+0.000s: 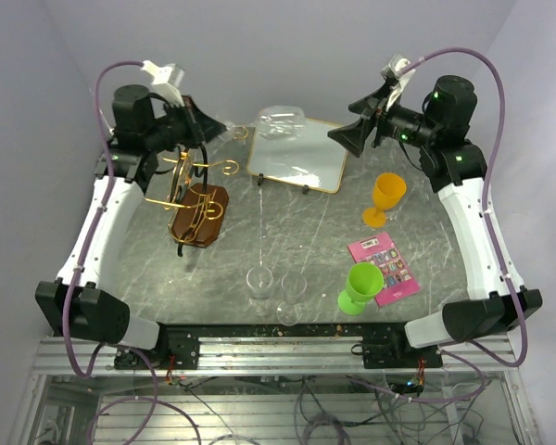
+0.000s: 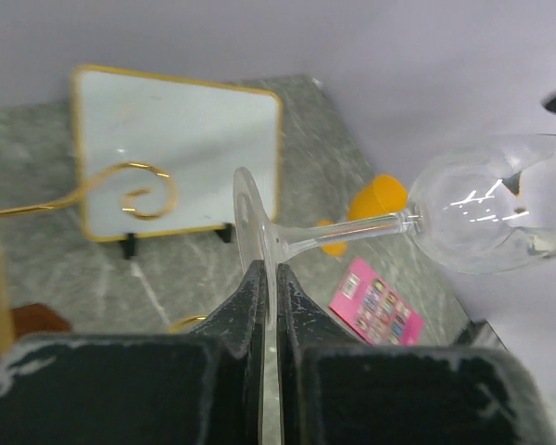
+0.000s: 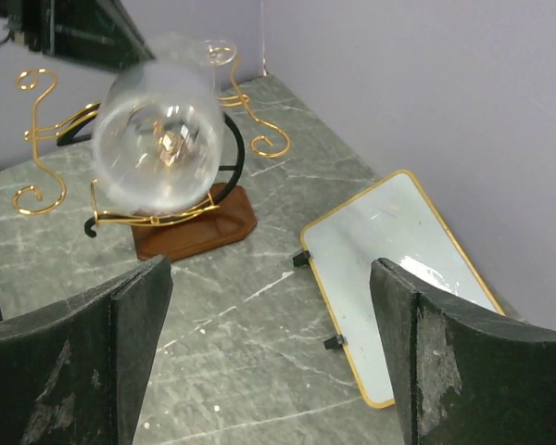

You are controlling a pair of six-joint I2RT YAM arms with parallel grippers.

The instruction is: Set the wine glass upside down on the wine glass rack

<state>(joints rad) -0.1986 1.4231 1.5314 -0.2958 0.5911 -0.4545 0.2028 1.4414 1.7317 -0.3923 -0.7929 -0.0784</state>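
- Black fingers of the left gripper [image 2: 271, 278] fill the bottom of the left wrist view, clenched on the thin edge of the wine glass [image 2: 482, 218] foot.
- The glass lies on its side in the air. Its stem runs right from the foot and its bowl sits at the right edge of that frame.
- In the top view the bowl hangs over the upper edge of the gold-framed white board [image 1: 296, 165], at the upper middle of the frame.
- The wine glass rack [image 1: 196, 199] stands at left centre of the top view, just below the left gripper. The glass is apart from its gold wires.
- The right gripper [image 3: 273, 278] is spread wide with nothing between its fingers. It faces the glass bowl from the upper right of the top view.
- Bare grey table [image 1: 306, 232] lies open in the centre, between the rack and an orange goblet [image 1: 386, 197] at right.
- Two clear glasses [image 1: 259, 283] stand side by side near the lower edge of the table.
- A green goblet [image 1: 360, 286] stands at lower right, touching a pink card [image 1: 383, 267].
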